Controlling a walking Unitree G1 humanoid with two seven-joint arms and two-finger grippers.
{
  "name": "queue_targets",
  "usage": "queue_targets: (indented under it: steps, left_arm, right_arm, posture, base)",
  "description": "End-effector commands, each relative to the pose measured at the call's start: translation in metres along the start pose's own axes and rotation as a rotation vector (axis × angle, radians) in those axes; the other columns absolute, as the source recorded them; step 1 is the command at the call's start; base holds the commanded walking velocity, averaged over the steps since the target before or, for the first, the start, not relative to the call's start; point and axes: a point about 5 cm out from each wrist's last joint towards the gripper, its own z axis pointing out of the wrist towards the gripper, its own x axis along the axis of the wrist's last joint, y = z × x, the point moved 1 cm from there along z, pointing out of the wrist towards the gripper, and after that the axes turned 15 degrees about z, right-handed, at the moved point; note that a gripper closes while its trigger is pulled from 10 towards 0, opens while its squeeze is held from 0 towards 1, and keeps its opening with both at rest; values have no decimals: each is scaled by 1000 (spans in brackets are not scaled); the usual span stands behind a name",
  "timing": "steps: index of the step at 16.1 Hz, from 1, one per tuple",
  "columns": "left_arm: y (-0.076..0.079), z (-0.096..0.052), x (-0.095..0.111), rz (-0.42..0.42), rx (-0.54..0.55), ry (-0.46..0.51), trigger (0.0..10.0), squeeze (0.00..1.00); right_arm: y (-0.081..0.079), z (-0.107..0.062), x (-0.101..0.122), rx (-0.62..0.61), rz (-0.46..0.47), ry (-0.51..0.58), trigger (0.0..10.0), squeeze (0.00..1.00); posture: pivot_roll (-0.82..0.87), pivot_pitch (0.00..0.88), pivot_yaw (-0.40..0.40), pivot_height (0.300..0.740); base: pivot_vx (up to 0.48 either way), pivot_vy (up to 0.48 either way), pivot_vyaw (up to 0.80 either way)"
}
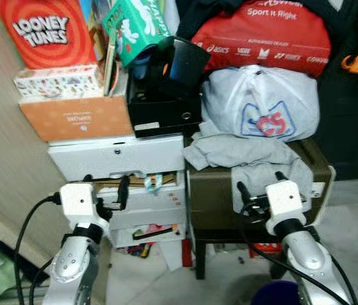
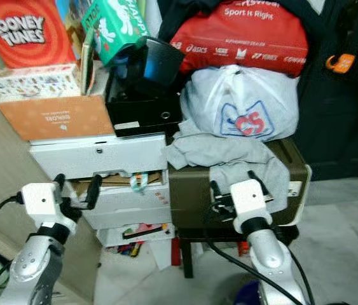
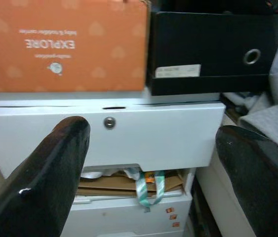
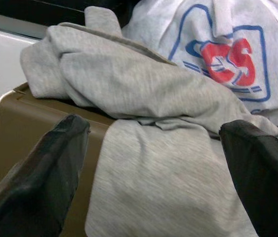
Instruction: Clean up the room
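A crumpled grey cloth garment [image 1: 248, 159] drapes over the front edge of a brown box-shaped stool [image 1: 213, 197]. The right gripper [image 1: 259, 182], fingers wide, faces it; the left gripper [image 1: 105, 189], also wide, faces white drawers [image 1: 118, 159]. Tugging might topple the white plastic bag [image 1: 261, 101] resting on it.

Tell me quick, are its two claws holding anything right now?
Left gripper: open, empty, facing the white drawer unit.
Right gripper: open, empty, before the grey garment.

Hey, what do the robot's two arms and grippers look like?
Both arms are silver metal with a black joint ring, ending in a white boxy wrist block. The left gripper and right gripper each carry two long black fingers. Black cables loop from each wrist.
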Motion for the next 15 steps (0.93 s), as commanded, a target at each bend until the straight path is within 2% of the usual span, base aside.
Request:
queue_targets:
  steps: [1, 3, 5, 15]
  left_arm:
    - [-8, 0, -3, 27, 31, -17, 10000, 0]
    - [-9, 0, -4, 34, 33, -22, 10000, 0]
    - [-10, 0, -5, 43, 34, -25, 10000, 0]
    - [-13, 0, -4, 95, 68, -13, 10000, 0]
  right_arm:
    - [-6, 4, 4, 27, 11, 10, 10000, 0]
    - [-7, 5, 4, 35, -34, 9, 10000, 0]
    - [-8, 5, 5, 37, -9, 20, 10000, 0]
    - [-9, 11, 8, 29, -3, 40, 10000, 0]
  posture:
    - [-208, 0, 47, 740]
    - [-207, 0, 48, 740]
    - [-201, 0, 50, 740]
    - [-198, 0, 59, 740]
  base:
    - [0, 0, 0]
    - [0, 0, 400]
    - [0, 0, 800]
    - [0, 0, 800]
